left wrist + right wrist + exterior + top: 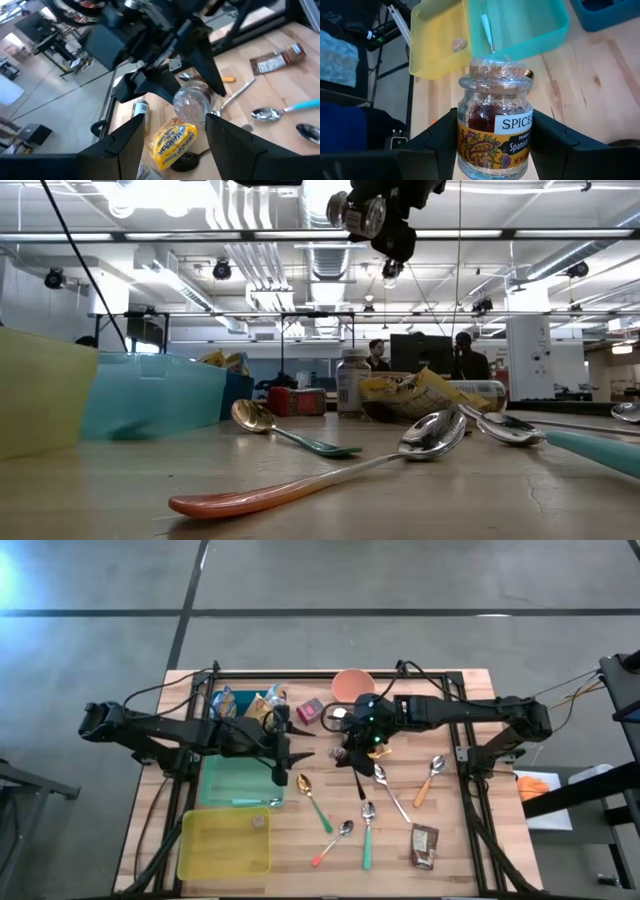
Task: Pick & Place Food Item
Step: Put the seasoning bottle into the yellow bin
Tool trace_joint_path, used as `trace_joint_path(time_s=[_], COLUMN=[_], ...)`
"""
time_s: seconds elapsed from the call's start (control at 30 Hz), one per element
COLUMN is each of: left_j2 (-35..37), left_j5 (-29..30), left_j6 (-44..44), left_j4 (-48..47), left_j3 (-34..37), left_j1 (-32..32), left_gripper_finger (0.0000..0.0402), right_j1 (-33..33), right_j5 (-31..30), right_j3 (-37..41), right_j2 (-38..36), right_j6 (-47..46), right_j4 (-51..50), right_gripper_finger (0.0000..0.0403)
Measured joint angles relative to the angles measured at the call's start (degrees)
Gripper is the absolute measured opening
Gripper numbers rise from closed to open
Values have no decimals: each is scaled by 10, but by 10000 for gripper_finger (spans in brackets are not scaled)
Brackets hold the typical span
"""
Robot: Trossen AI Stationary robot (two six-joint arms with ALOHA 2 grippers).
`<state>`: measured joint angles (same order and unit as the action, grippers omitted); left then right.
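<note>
Right end effector (492,145) clamped on spice jar (495,120), raised above table; left end effector (172,145) parted, empty

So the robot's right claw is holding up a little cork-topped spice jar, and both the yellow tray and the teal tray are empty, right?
Not quite. The right gripper does hold the cork-topped spice jar, but the trays are not empty. The right wrist view shows a small round object in the yellow tray and a teal-handled utensil in the teal tray.
</note>
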<state>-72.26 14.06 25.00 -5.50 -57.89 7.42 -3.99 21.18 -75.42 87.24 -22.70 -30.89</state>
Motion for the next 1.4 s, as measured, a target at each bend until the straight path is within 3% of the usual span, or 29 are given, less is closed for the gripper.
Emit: trace_joint_path(time_s=[0.2,0.77,1.07,1.4], left_j2=[-33,-94,-120,-120], left_j5=[-38,-81,-113,-129], left_j6=[60,115,218,232], left_j4=[19,53,95,116], left_j3=[-1,-30,-30,-30], left_j1=[2,0,7,14], left_gripper_finger=[214,214,214,212], right_j1=[0,15,23,27], right_j5=[17,65,96,110], right_j3=[0,-11,-9,-9], right_j2=[1,2,2,1], right_j6=[-1,0,-13,-24], right_j4=[14,35,33,44], right_gripper_finger=[186,186,186,186])
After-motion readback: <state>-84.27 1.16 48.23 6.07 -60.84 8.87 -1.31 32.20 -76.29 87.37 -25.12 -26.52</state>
